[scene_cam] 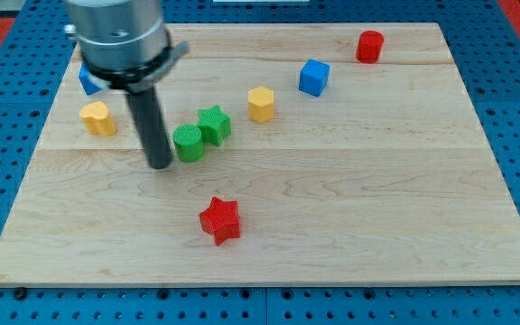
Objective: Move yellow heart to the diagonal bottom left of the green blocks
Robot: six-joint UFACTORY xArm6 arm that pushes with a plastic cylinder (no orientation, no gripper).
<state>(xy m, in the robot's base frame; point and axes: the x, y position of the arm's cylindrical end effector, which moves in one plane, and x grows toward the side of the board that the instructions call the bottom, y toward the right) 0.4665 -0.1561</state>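
The yellow heart (98, 118) lies near the board's left side, upper half. The green round block (188, 143) and the green star (214, 125) touch each other left of the board's middle. My tip (160, 165) rests on the board just left of the green round block, right of and below the yellow heart, apart from it.
A yellow hexagon (261, 104) lies right of the green star. A blue cube (313, 77) and a red cylinder (369, 46) lie toward the top right. A red star (220, 220) lies below the middle. A blue block (88, 81) is partly hidden behind the arm. The wooden board (377, 208) ends at blue pegboard.
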